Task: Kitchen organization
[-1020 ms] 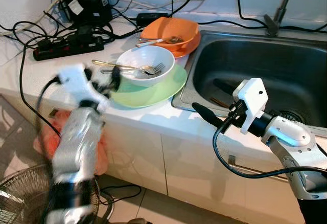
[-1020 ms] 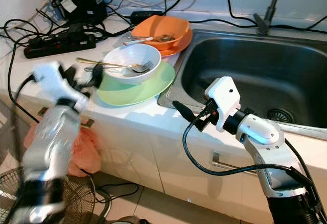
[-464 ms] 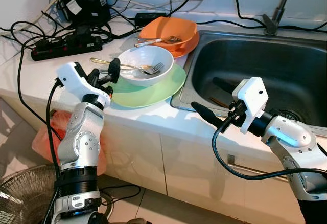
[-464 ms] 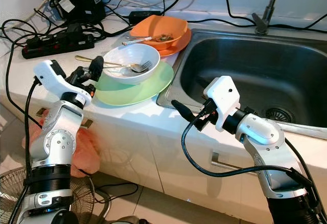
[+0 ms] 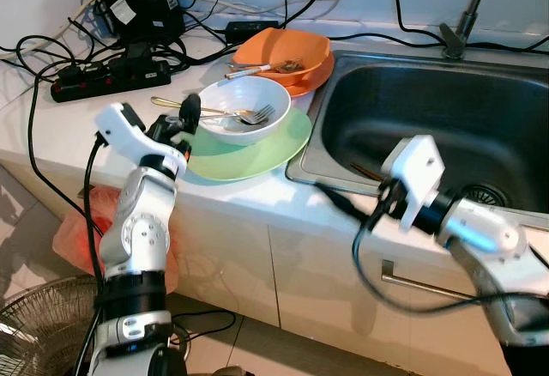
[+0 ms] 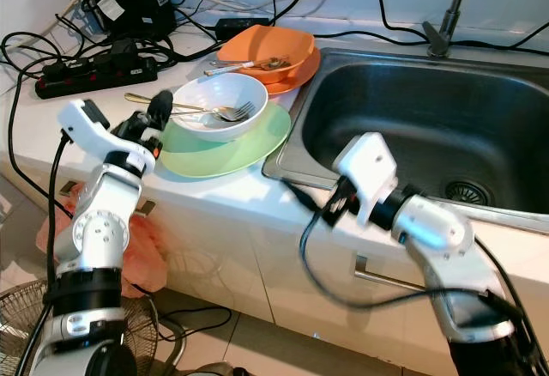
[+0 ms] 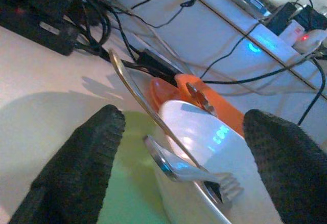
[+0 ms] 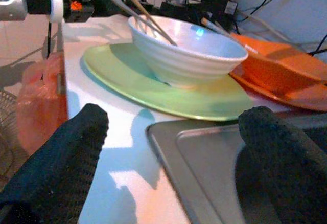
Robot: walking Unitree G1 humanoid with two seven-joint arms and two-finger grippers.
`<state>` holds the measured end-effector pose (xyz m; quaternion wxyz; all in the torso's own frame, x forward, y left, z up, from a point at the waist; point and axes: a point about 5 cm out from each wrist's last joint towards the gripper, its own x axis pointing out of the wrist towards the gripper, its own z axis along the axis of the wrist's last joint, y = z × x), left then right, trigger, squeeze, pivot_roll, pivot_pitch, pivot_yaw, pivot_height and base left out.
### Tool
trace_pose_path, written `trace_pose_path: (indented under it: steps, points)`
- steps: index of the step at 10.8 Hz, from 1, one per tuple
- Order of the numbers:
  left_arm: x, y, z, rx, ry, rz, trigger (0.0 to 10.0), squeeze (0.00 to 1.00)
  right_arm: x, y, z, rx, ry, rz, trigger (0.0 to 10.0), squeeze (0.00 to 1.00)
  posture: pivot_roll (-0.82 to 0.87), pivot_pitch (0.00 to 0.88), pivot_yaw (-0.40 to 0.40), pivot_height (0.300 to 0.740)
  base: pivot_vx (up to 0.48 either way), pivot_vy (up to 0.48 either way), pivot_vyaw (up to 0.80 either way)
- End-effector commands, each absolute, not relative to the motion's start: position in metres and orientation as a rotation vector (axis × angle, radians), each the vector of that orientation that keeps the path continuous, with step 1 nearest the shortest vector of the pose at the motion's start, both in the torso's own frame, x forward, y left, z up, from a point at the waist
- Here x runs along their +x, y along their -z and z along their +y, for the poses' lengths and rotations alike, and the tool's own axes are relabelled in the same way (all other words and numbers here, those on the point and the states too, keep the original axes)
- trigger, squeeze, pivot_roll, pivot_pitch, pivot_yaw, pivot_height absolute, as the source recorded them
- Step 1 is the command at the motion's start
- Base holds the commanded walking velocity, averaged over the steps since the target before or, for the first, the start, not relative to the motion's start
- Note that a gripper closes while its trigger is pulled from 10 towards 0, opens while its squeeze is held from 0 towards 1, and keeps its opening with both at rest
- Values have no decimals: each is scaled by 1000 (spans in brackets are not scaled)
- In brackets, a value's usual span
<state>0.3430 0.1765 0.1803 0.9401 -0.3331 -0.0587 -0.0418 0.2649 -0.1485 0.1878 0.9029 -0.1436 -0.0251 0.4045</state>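
You are just reaching in. The white bowl [image 5: 243,109] sits on the green plate [image 5: 257,151] on the bench [image 5: 51,123], with a fork [image 5: 257,116] inside. Your left gripper [image 5: 180,118], fingers wide and empty, is beside it. Your right gripper [image 8: 168,147] is wide too. Next, close gently on the fork handle.

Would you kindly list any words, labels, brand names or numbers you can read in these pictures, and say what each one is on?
No text can be read here.
White label on the black power adapter at the back of the counter: print too small and blurred to read.
Black power strip: no legible marking.
White ceramic bowl, light green plate, orange bowl, stainless steel sink: no lettering seen.
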Motion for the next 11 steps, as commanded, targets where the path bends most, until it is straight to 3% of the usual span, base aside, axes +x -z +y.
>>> trace_pose_path:
  steps: [1, 11]
  points:
    - [345, -182, 175, -703, 108, -116, 0, 0, 261, -189, -146, -294, -875, -45, 10000, 0, 69, 48, 114, 740, 0, 0, 0]
    - [343, -186, 179, -739, 114, -128, 0, 0, 259, -185, -145, -290, -863, -35, 10000, 0, 75, 48, 127, 740, 0, 0, 0]
